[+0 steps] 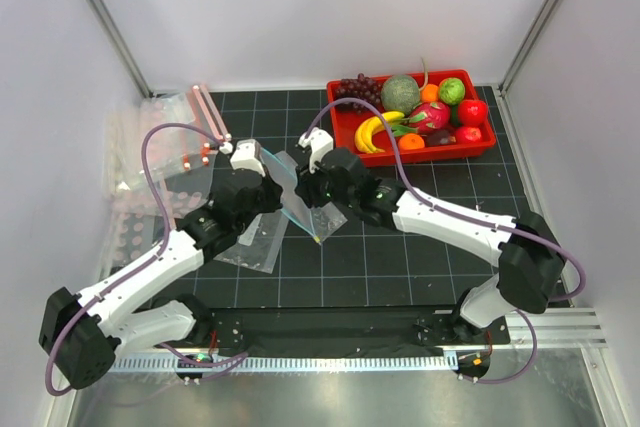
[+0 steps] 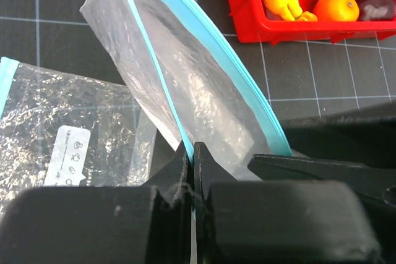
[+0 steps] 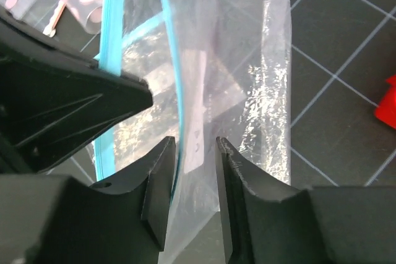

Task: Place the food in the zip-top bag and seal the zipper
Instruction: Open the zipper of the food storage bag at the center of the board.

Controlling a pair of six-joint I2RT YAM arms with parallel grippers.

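Your left fingers [image 2: 176,171] are pressing together on the zip-top bag [image 2: 185,85], pinching it at one lip of the teal zipper [image 2: 213,51]. That pinch is holding the pouch up off the counter [image 1: 400,247] in the middle of the top view, where both arms are meeting. Your right fingers [image 3: 158,171] are standing a little apart with the other teal lip passing through the gap between them, and they are gripping nothing that I can see. I am reading this as each side being taken separately so that the mouth is pulled open, since the two teal lines are running apart in the left wrist view. The bag is hanging tilted and looks empty. The food is sitting in the red tray [image 1: 420,155] at the upper right, well apart from the bag: the green melon [image 1: 400,94], the banana [image 1: 370,134] and the red fruit [image 1: 472,112]. A second clear bag [image 2: 55,122] is lying flat beneath, so make sure you are lifting only one. As I am judging it, you are opening the mouth now, and filling and sealing are not yet begun.
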